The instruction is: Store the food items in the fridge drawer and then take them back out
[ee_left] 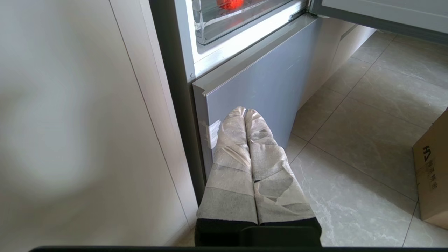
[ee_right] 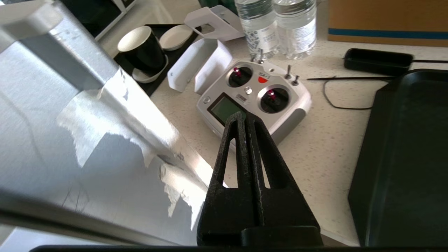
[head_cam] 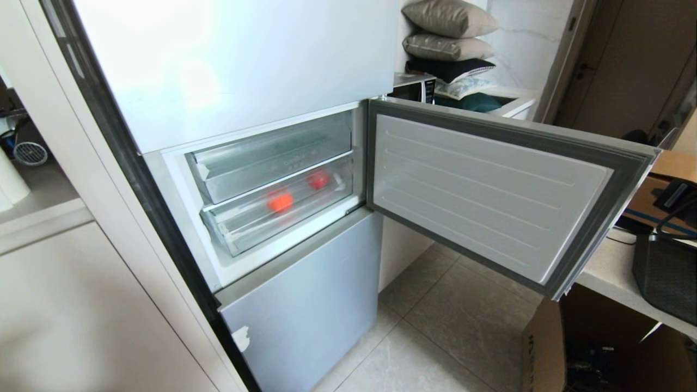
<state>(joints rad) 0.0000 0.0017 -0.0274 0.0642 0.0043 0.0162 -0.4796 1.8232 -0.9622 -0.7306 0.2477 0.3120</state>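
Head view: orange-red fruit (head_cam: 280,202), glossy red fruit (head_cam: 319,180) inside clear drawer (head_cam: 239,231).

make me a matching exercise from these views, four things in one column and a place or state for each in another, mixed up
Things:
1. orange-red fruit
2. fridge door
3. left gripper
4. remote controller

Places or states:
A. swung wide open to the right of the compartment
B. on the speckled counter, beyond the shut right gripper
C. inside the lower clear fridge drawer, left of the red fruit
D. shut, fingers wrapped in pale tape, low before the grey bottom door

Pairs: 1-C, 2-A, 3-D, 4-B
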